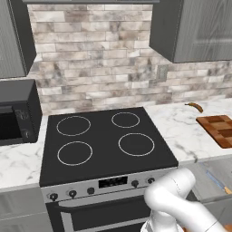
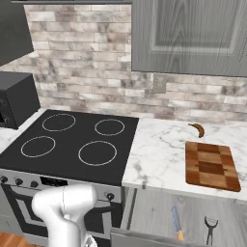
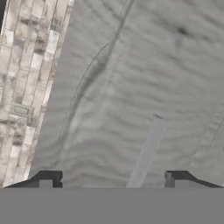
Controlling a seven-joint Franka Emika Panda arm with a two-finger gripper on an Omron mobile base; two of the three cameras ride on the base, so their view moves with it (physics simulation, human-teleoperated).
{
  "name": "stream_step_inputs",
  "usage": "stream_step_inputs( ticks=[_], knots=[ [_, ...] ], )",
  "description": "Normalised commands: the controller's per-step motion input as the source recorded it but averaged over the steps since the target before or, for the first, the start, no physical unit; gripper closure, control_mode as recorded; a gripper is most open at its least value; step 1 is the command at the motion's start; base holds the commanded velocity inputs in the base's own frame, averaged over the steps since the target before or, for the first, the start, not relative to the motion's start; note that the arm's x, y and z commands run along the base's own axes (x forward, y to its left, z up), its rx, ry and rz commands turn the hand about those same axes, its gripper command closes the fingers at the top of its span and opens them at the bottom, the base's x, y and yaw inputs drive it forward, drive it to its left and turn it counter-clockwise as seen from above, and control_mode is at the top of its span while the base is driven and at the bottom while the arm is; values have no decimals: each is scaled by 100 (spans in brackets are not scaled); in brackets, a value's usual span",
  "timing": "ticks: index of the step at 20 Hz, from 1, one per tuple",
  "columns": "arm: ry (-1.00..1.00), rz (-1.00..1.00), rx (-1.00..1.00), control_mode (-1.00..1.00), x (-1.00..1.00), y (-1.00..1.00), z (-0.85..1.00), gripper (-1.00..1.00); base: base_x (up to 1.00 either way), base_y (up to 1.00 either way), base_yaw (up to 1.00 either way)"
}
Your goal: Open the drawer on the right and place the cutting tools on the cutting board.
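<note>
The drawer [image 2: 149, 212] under the right counter stands pulled out, its grey inside showing. A slim cutting tool [image 2: 177, 223] with a bluish blade and an orange handle lies in it, also seen as the cutting tool [image 1: 218, 181] in the drawer [image 1: 201, 179] at the lower right of the left base view. The checkered reddish-brown cutting board [image 2: 211, 165] rests bare on the marble counter above, and appears as the board [image 1: 219, 129] at the right edge. My gripper [image 3: 111, 181] is open, its fingertips [image 3: 46, 179] wide apart with nothing between them, facing a grey wood-grain panel.
A dark forked utensil [image 2: 210, 229] lies in the drawer right of the knife. A curved brown-orange thing [image 2: 197, 129] sits behind the board. The black cooktop [image 2: 77, 140] is left of the counter, a microwave [image 1: 16, 113] further left, and grey wall cabinets [image 2: 193, 34] hang above.
</note>
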Motion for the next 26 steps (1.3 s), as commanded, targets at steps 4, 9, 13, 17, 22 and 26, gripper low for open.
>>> stream_step_inputs(
  ticks=[4,9,13,17,22,26],
  knots=[
    [-18,0,0,-100,-47,7,93,-100,0,0,0],
    [-13,0,-1,-100,-32,13,100,-100,0,0,0],
    [-1,0,-2,-100,0,14,100,-100,0,0,0],
    [0,0,-1,-100,4,8,100,-100,0,0,0],
    [5,0,0,-100,19,1,95,-100,0,0,0],
    [14,0,0,-100,34,0,79,-100,0,0,0]
  ],
)
